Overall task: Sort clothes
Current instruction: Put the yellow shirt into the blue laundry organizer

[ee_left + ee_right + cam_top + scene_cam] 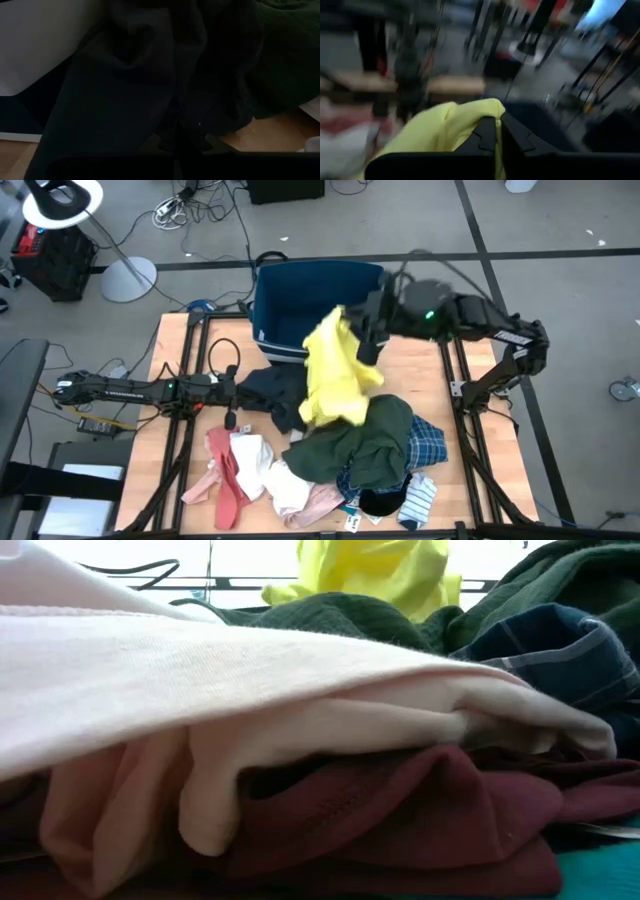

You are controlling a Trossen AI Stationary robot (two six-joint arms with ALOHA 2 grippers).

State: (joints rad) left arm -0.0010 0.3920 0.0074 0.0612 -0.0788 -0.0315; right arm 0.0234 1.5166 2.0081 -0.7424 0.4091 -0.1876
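Right jaws (pixel 498 131) clenched on the yellow garment (pixel 338 375) hanging beside the blue bin (pixel 315 290); left jaws closed against dark cloth (pixel 125 100).

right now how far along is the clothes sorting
Early. Nothing looks sorted yet: the blue bin looks empty. In hand: the right gripper is shut on the yellow garment, lifted near the bin. Left: the heap on the table, where the left gripper sits shut by a dark garment.

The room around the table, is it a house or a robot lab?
Probably a robot lab or workshop: a bare grey floor with loose cables, a ring lamp on a stand, and two robot arms fixed to a wooden table.
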